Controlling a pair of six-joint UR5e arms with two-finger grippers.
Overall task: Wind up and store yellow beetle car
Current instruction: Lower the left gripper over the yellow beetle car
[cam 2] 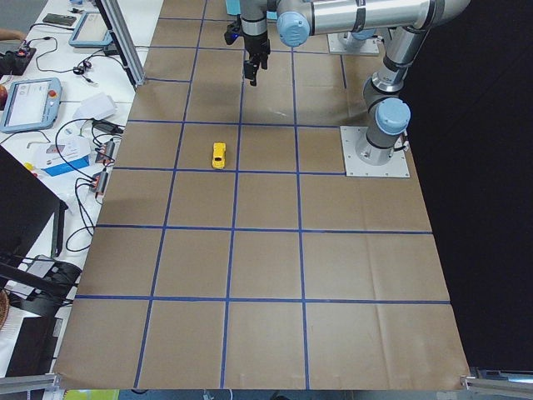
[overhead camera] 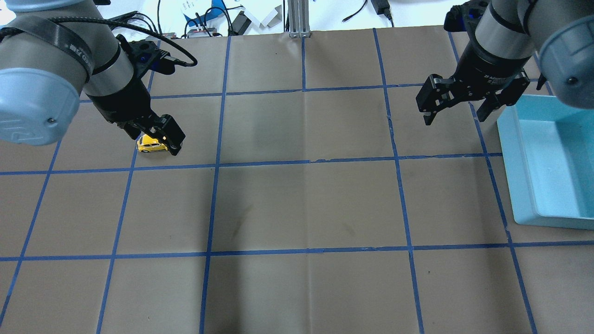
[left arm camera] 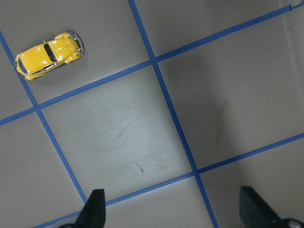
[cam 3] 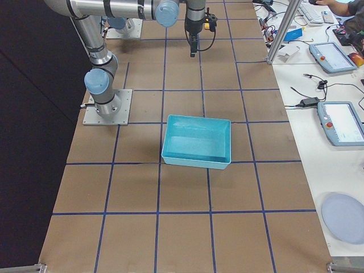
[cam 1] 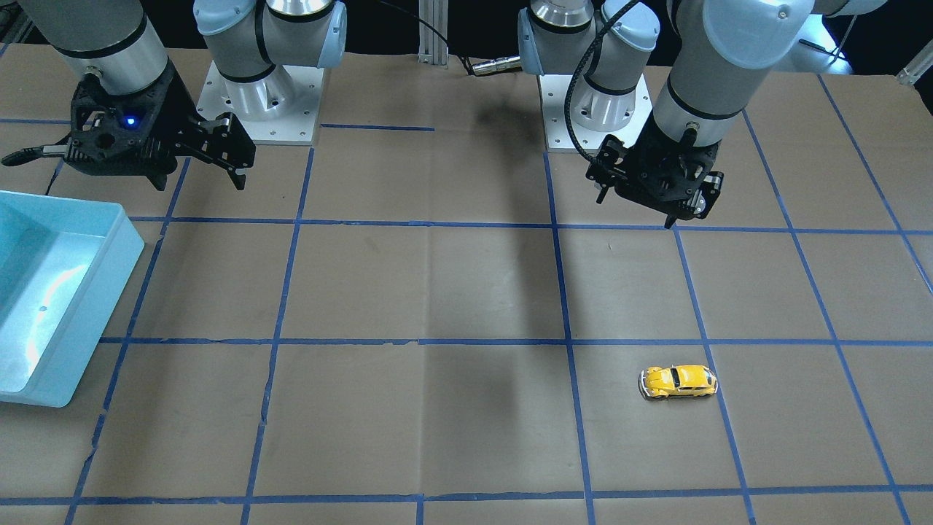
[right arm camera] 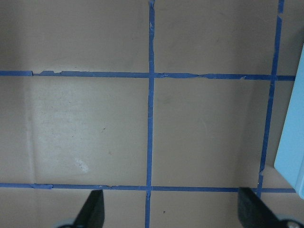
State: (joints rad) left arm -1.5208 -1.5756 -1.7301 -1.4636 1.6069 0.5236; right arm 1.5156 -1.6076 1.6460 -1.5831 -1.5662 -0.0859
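The yellow beetle car [cam 1: 678,381] stands on its wheels on the brown table, on my left side. It also shows in the overhead view [overhead camera: 149,145], partly behind a finger, in the exterior left view [cam 2: 218,155], and at the top left of the left wrist view [left arm camera: 49,54]. My left gripper [cam 1: 634,211] hangs well above the table, open and empty; its fingertips [left arm camera: 93,209] stand wide apart, away from the car. My right gripper [overhead camera: 455,116] is open and empty, raised beside the light blue bin [overhead camera: 510,153].
The light blue bin shows empty at the table's right end [cam 1: 109,240] [cam 3: 196,159], and its edge shows in the right wrist view [right arm camera: 290,142]. Blue tape lines grid the table. The arm bases [cam 1: 262,102] stand at the back.
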